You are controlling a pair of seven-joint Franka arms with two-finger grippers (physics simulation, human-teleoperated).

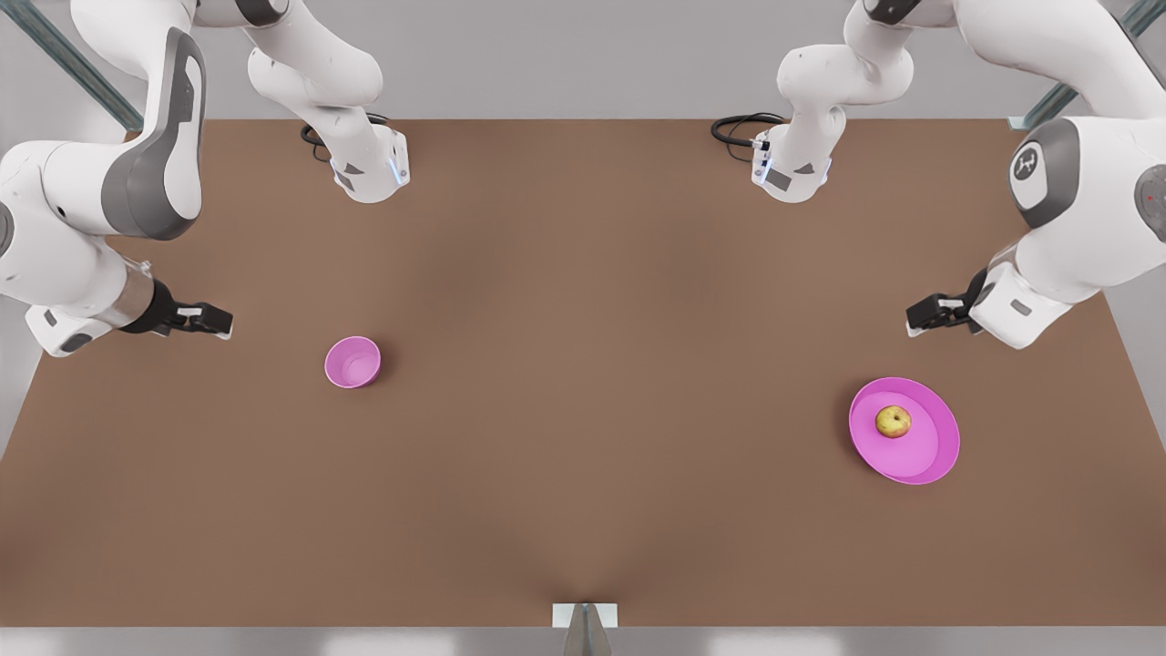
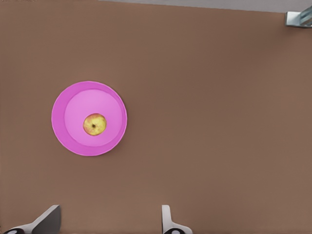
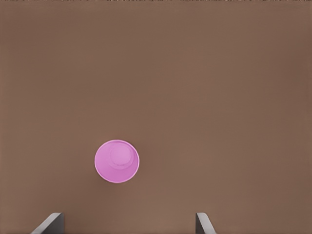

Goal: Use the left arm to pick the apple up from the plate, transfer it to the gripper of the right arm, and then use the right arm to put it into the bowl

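The small round apple sits on the smooth shallow plate at the front view's right, below the wide-spread left gripper. The right gripper, wide too, hangs near the deep glossy bowl on the matte brown table.

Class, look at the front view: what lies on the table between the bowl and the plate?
Nothing: between the bowl and the plate, which holds the apple, the front view shows only bare brown table.
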